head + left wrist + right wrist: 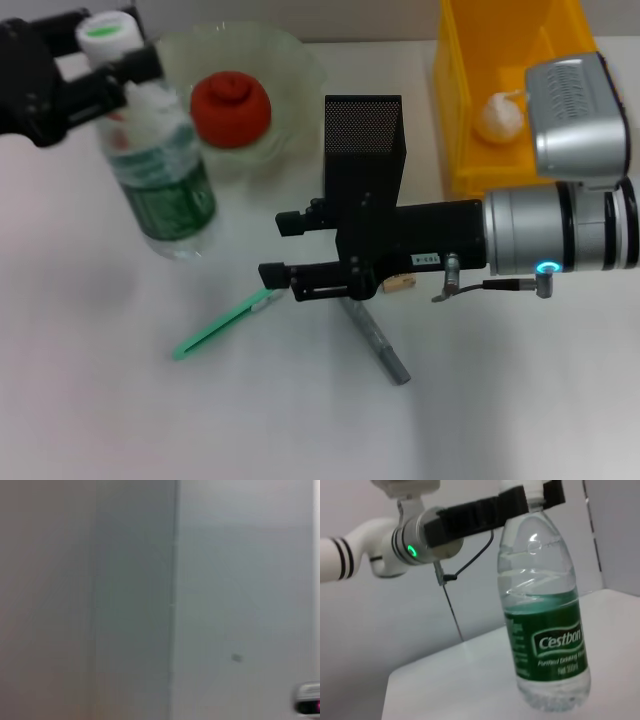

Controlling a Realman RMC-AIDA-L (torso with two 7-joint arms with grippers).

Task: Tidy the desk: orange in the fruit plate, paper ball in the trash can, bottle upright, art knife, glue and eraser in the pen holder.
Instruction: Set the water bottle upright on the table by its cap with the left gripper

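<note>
A white tabletop lies under me, with a pale wall behind it in my right wrist view. My left jaws are pinching the neck of the bottle just below its white cap, and the bottle hangs with its base off the tabletop; the right wrist view shows it leaning slightly, green label facing out.

Just beyond my left jaws sits the fruit plate, with the orange already in it.

My right jaws are spread, one finger above the other, with nothing between them. Directly behind them stands the black mesh pen holder. Below their lower finger a green art knife lies flat on the tabletop, its near end close to the fingertip. A grey glue stick lies slanted under my right wrist.

Far off to my right jaws' outer side, the yellow trash can holds the paper ball.
</note>
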